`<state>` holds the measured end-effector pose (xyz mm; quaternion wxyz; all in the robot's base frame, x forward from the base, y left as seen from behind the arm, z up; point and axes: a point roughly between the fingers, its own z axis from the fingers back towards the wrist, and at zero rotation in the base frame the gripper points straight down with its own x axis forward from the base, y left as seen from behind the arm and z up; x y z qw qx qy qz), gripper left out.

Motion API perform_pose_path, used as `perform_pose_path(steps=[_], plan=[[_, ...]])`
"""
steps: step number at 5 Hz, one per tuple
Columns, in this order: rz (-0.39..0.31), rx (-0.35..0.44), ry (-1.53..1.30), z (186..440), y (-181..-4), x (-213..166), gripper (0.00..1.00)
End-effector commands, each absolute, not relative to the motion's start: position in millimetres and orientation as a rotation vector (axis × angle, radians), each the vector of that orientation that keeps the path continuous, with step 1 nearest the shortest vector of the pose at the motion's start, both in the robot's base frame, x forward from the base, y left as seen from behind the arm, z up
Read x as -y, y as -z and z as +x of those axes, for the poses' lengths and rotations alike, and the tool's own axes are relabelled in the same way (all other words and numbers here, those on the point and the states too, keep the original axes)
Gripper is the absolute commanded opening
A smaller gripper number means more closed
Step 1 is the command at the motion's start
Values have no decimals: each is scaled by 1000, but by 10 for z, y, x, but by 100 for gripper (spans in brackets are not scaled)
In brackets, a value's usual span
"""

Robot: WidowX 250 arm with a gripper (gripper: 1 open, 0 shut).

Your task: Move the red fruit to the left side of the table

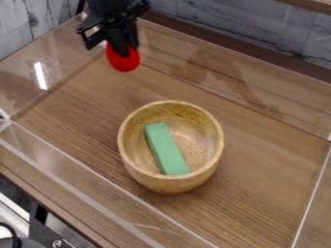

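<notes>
The red fruit (123,60) is a small red piece hanging above the back left part of the table (258,116). My gripper (119,48) is shut on the red fruit from above, its black fingers covering the fruit's top. The arm reaches in from the upper left edge of the view. A brown wood-grain top shows beneath the fruit, and I cannot tell whether the fruit touches it.
A round light wooden bowl (207,124) stands near the middle front with a green rectangular block (165,148) lying inside. Clear acrylic walls (39,73) edge the table on all sides.
</notes>
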<state>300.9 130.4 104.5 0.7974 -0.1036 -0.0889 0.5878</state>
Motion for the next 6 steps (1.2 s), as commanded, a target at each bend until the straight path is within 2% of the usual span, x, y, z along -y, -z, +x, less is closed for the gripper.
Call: perform_pose_path(steps=[1, 2, 4, 5, 6], plan=[[-209, 282, -1235, 3151, -1066, -1493, 0], [-189, 300, -1228, 3201, -938, -1582, 0], [-163, 307, -1227, 3235, -819, -1675, 0], [-146, 314, -1226, 3252, -785, -1691, 100], [-133, 316, -1226, 3274, -751, -1707, 100]])
